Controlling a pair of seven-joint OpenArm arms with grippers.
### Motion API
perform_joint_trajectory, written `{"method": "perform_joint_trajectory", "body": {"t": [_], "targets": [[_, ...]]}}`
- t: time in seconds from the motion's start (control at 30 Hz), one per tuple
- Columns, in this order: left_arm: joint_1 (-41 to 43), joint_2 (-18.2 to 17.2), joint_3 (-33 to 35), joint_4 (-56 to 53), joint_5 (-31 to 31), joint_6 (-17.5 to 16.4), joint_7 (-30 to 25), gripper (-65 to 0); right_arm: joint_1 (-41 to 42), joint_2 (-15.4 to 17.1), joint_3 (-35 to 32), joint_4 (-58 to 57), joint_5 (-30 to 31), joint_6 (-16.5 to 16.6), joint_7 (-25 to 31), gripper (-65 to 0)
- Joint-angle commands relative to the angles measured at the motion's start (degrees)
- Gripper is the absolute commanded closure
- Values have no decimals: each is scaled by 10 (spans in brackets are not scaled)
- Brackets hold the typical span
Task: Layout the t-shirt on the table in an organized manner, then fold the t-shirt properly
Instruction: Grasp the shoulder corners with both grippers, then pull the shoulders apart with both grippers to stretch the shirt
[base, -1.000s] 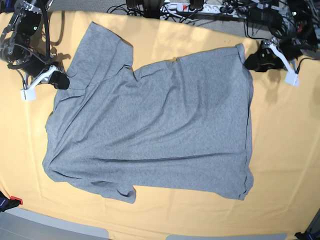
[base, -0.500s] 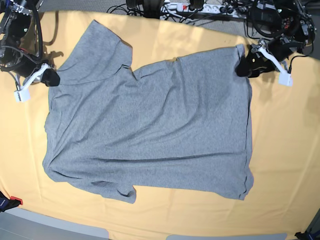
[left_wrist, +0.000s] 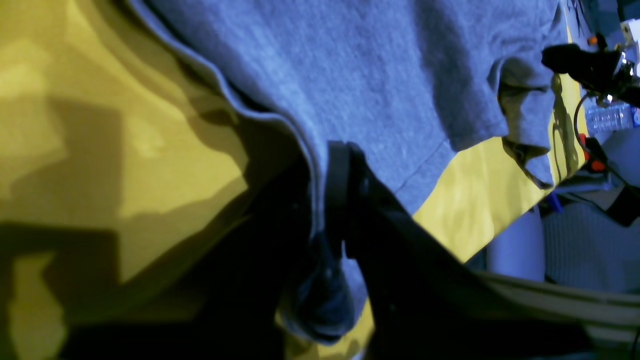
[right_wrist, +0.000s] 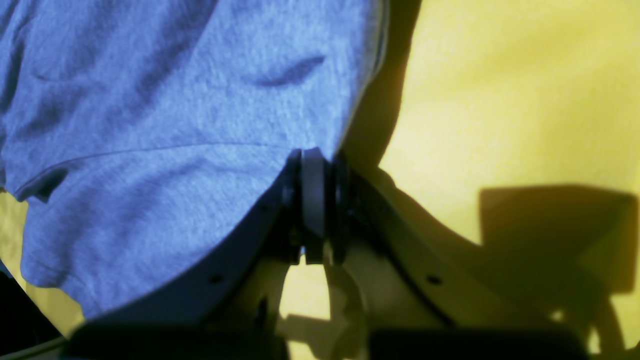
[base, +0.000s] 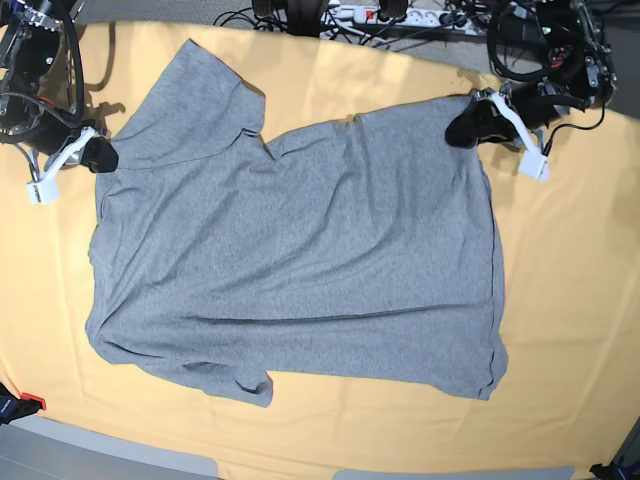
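Left wrist: left gripper pinched on the t-shirt hem, grey cloth bunched between dark jaws, table at 9 o'clock.

Right wrist: right gripper clamped on the shirt edge, fabric toward 10 o'clock.

Base: t-shirt spread flat mid-table, left gripper at 2 o'clock corner, right gripper at 10 o'clock.

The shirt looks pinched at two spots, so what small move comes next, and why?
Probably pull the two arms gently apart. The left gripper and right gripper are each shut on an edge of the t-shirt, which lies crooked and wrinkled on the table.
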Motion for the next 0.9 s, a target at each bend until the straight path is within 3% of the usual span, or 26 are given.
{"method": "perform_joint_trajectory", "body": {"t": [0.0, 0.1, 0.27, 0.37, 0.53, 0.87], "targets": [[1, -24, -13, 10, 17, 6, 9, 0, 5, 16, 3, 7, 8, 3, 4, 0], [1, -50, -47, 47, -7, 3, 14, 0, 5, 26, 3, 7, 21, 3, -3, 0], [1, -87, -101, 126, -37, -21, 14, 0, 5, 56, 3, 8, 142, 3, -86, 0], [2, -113, -106, 140, -41, -20, 23, 0, 3, 65, 3, 8, 170, 3, -99, 0], [14, -163, -106, 140, -81, -26, 37, 0, -36, 87, 4, 38, 174, 3, -99, 0], [49, -242, -106, 140, -209, -51, 63, 0, -168, 90, 14, 259, 167, 3, -99, 0]]}}
